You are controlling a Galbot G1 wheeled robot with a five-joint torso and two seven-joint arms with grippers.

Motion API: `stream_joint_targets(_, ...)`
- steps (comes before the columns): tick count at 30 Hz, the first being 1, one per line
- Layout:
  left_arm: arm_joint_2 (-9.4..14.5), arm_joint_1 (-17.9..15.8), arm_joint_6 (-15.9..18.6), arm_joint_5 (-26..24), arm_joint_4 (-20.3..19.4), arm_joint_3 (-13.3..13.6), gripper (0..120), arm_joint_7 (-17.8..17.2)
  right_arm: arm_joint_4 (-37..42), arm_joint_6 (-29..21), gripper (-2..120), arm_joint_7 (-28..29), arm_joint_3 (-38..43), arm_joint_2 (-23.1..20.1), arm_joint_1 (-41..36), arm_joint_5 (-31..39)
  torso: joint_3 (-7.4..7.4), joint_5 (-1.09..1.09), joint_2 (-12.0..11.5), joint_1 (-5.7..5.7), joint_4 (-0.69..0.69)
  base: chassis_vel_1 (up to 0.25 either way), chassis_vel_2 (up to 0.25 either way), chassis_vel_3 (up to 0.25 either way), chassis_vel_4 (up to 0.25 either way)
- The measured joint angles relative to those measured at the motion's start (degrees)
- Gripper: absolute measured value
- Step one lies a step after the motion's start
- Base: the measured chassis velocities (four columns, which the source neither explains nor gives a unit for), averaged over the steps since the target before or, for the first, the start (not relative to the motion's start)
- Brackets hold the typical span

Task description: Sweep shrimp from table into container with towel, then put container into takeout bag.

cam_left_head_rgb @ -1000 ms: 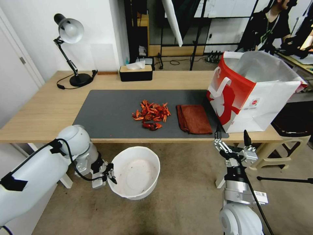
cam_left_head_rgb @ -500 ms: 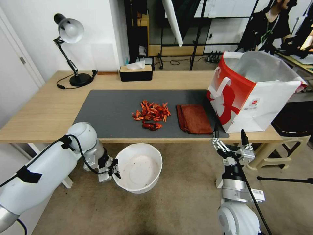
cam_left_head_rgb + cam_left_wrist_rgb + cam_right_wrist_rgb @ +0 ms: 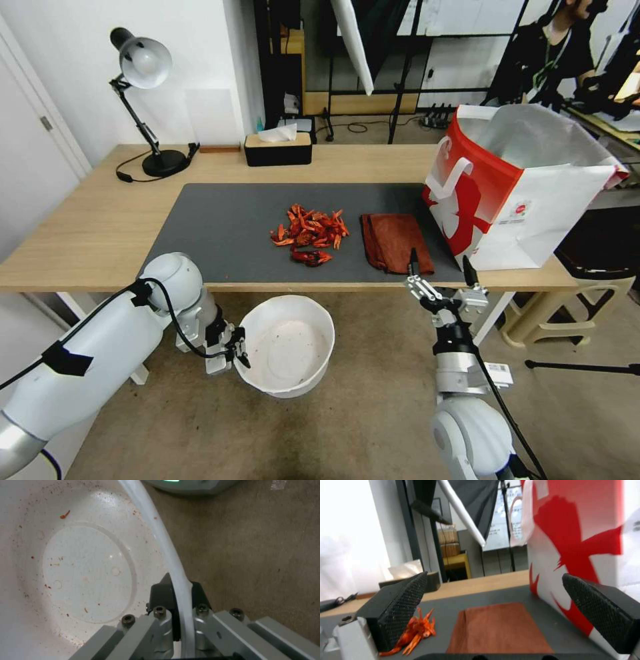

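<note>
Left end effector (image 3: 235, 350) is below the desk's near edge, clamped on the rim of the white container (image 3: 287, 347), holding it in the air above the floor. The left wrist view shows the grip close up: one finger inside the wall, one outside, and the container (image 3: 66, 567) holds nothing but red specks and one tiny fragment. Up on the desk (image 3: 80, 227), the shrimp (image 3: 310, 233) sit in a heap mid-mat, the folded towel (image 3: 397, 241) just beside them on the right, and the takeout bag (image 3: 520, 193) stands upright past that. Right end effector (image 3: 440, 273) hovers at the desk's front edge, fingers spread wide. Its wrist view looks between the pads (image 3: 403, 605) straight at the towel (image 3: 500, 627), shrimp (image 3: 416, 632) to one side, takeout bag (image 3: 583, 542) close on the other
</note>
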Motion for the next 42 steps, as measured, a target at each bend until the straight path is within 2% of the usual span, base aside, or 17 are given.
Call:
stream_joint_targets(17, 0.2, 0.4, 0.0, 0.1, -0.7, 0.2, 0, 0.0, -3.2, -4.8, 100, 3.7, -2.1, -5.2, 7.2, 5.9, 0.00, 0.01, 0.0, 0.00, 0.00, 0.000, 0.000, 0.000, 0.000)
stream_joint_targets(26, -0.2, 1.3, 0.0, 0.6, -0.8, 0.1, 0, 0.0, -2.6, -11.6, 100, 8.4, -4.4, -7.6, 13.9, 10.0, -0.01, 0.00, 0.0, 0.00, 0.00, 0.000, 0.000, 0.000, 0.000)
stream_joint_targets(33, -0.6, 1.7, 0.0, 0.7, -0.8, -0.1, 0, 0.0, -3.7, -18.9, 100, 11.7, -7.2, -9.0, 18.8, 12.2, 0.00, 0.00, 0.0, 0.00, 0.00, 0.000, 0.000, 0.000, 0.000)
stream_joint_targets(42, -1.3, 1.7, 0.0, 0.8, -0.2, -0.1, 0, 0.0, -6.4, -23.1, 100, 13.8, -9.2, -10.2, 23.1, 15.2, 0.00, 0.00, 0.0, 0.00, 0.00, 0.000, 0.000, 0.000, 0.000)
